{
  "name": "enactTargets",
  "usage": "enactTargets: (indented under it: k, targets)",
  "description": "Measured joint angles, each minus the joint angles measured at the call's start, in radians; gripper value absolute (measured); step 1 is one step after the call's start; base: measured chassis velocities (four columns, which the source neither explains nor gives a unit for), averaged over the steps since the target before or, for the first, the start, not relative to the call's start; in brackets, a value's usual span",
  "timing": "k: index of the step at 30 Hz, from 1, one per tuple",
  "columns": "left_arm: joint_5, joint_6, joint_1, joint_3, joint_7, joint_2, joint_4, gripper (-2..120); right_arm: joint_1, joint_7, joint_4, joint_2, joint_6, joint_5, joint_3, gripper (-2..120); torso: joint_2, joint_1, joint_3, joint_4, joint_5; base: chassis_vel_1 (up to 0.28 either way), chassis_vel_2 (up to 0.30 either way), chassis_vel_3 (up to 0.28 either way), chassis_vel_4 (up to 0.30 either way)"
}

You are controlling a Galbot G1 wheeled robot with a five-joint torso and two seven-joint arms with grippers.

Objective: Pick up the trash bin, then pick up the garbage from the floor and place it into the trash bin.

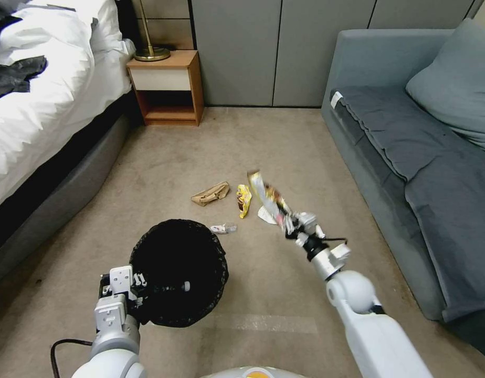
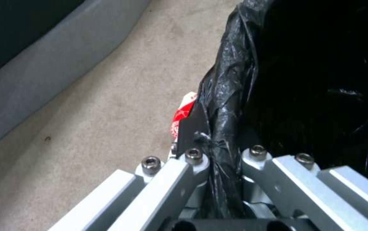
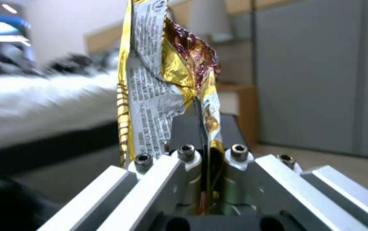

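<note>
The trash bin (image 1: 178, 273), lined with a crinkly black bag, is at the lower left of the head view. My left gripper (image 1: 144, 287) is shut on its left rim. In the left wrist view that gripper (image 2: 218, 142) pinches the folded bag (image 2: 231, 83), and a red packet (image 2: 181, 116) lies on the carpet beside it. My right gripper (image 1: 290, 221) is raised above the floor, shut on a gold snack wrapper (image 1: 266, 193) that sticks up from its jaws (image 3: 162, 80). On the floor (image 1: 284, 147) lie a brown paper bag (image 1: 210, 193), a yellow wrapper (image 1: 244, 200), a white tissue (image 1: 264, 214) and a small clear packet (image 1: 223, 228).
A bed (image 1: 38, 105) with white covers runs along the left. A wooden nightstand (image 1: 166, 86) stands at the back beside it. A grey sofa (image 1: 410, 157) lines the right side. Open carpet lies between them.
</note>
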Motion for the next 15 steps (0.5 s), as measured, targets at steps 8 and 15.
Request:
enactTargets:
  k: [8,15]
  targets:
    - [-0.001,0.002,-0.009,0.015,0.0,0.004,0.005,1,-0.103,0.025,0.18,-0.064,-0.007,-0.005,-0.199,0,0.0,0.0,0.0,0.0,0.0,0.0,0.0,0.0,0.0]
    - [-0.001,0.003,-0.009,0.027,0.001,0.003,0.006,1,-0.072,0.079,0.047,-0.065,0.003,-0.117,-0.39,0,0.0,0.0,0.0,0.0002,0.0003,0.0,0.0,0.0,0.0]
